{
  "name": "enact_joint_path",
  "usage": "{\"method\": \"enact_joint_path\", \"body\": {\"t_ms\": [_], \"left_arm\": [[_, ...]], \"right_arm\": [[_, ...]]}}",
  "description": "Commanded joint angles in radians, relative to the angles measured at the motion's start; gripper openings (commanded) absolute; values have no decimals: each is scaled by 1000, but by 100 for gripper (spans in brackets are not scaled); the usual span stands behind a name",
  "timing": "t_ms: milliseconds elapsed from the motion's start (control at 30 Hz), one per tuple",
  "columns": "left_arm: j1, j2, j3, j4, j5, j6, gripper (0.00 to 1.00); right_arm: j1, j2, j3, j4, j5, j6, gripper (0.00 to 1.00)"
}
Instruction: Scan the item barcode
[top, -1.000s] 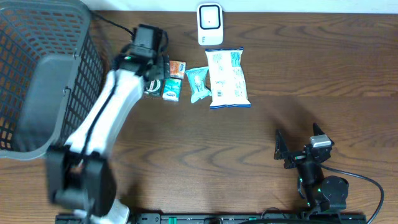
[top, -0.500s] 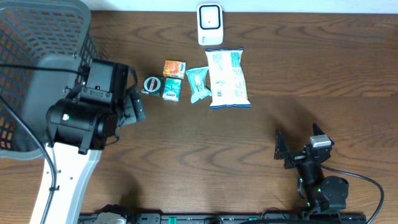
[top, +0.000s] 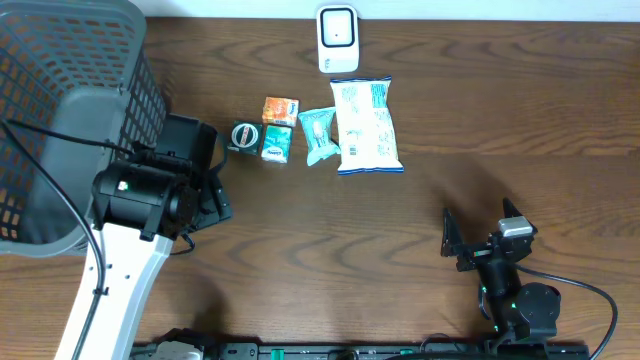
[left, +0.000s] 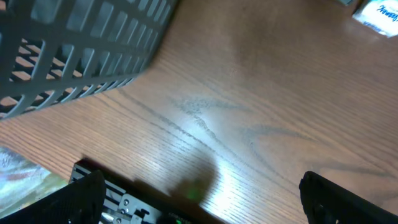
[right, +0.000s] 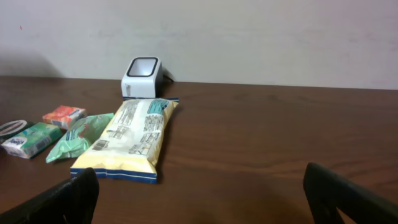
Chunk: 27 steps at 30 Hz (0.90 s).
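The left gripper (top: 212, 193) is being drawn back from the item row toward the basket (top: 60, 120), jaws spread and empty. The right gripper (top: 482, 232) is being kept spread and idle. The snack bag (top: 366, 125) and small packs (top: 276, 143) are being left lying near the scanner (top: 338, 38), unscanned.

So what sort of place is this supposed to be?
Likely a mock shop checkout: a white barcode scanner, a grey shopping basket and packaged snacks laid out on a wooden table.

Grey mesh basket (top: 75, 110), wooden table (top: 500, 120)
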Motion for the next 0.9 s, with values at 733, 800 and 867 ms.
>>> {"method": "enact_joint_path", "body": {"t_ms": [733,800,867], "left_arm": [[5,-1,-3,-5,40,-31,98],[5,-1,-3,-5,39,-31,98],[5,-1,-3,-5,39,-31,98]], "right_arm": [[6,-5,-2,30,-282,457,99],[6,-5,-2,33,-370,638,99],[6,-5,-2,33,-368,717,99]]}}
